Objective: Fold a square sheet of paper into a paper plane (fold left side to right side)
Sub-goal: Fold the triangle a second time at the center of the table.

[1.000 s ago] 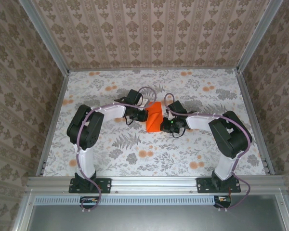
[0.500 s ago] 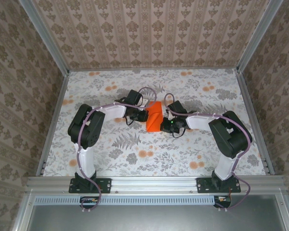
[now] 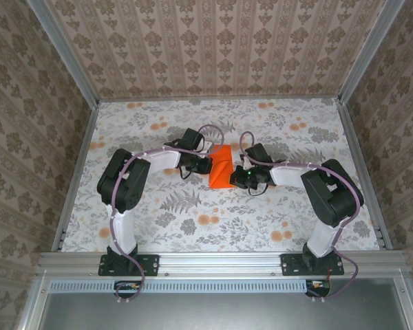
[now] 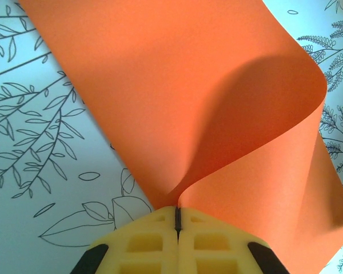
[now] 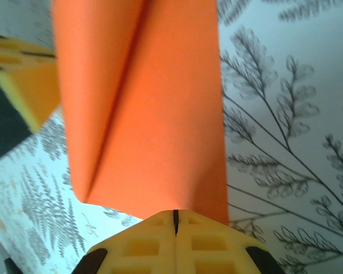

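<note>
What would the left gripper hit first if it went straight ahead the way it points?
The orange paper it is pinching, which bulges right in front of the left gripper. Behind that, probably the right gripper, though depth is unclear.

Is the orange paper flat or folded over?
Folded over, loosely. The square sheet of paper curls back on itself in a rounded bend, with the left gripper shut on an edge and the right gripper shut but empty at a corner.
</note>
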Motion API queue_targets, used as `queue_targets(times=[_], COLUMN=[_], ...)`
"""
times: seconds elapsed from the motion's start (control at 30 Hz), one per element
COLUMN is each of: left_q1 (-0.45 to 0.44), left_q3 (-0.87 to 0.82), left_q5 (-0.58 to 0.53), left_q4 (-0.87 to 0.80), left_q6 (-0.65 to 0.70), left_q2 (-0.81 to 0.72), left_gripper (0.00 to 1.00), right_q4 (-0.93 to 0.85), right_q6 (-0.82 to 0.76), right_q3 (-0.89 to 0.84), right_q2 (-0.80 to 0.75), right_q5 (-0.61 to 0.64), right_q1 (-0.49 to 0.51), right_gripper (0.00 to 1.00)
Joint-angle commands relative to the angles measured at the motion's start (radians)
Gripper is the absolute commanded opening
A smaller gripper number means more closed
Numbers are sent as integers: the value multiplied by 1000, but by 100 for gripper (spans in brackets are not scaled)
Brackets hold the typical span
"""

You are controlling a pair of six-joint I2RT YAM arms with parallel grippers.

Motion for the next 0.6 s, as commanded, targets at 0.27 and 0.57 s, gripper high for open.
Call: queue_targets(times=[0.27, 0.57], left_q1=[-14, -16], left_q3=[-17, -12], left_q5=[-15, -17], left_q4=[-23, -25], left_q6=[17, 17], left_q2=[23, 27], left_gripper=[0, 0], right_q4=[231, 216], right_q6=[121, 127], right_q3=[116, 200], right_q2=[64, 163], right_q5=[-65, -72], right_q1=[-6, 9], right_gripper=[0, 0])
